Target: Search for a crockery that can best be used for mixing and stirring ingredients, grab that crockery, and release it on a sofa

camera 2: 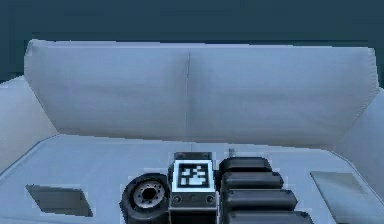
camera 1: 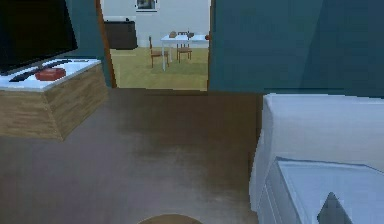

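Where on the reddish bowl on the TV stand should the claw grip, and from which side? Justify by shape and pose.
Probably its rim, from above. The reddish bowl sits low, wide and upright on the TV stand, leaving little side wall to grip, and the television rises close behind it, blocking that side.

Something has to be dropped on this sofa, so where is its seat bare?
The sofa seat is bare along the strip below the back cushions. Nearer its front edge it is crowded: a dark flat square at the arm side view's left, the robot's arm in the middle, a grey flat panel at the right.
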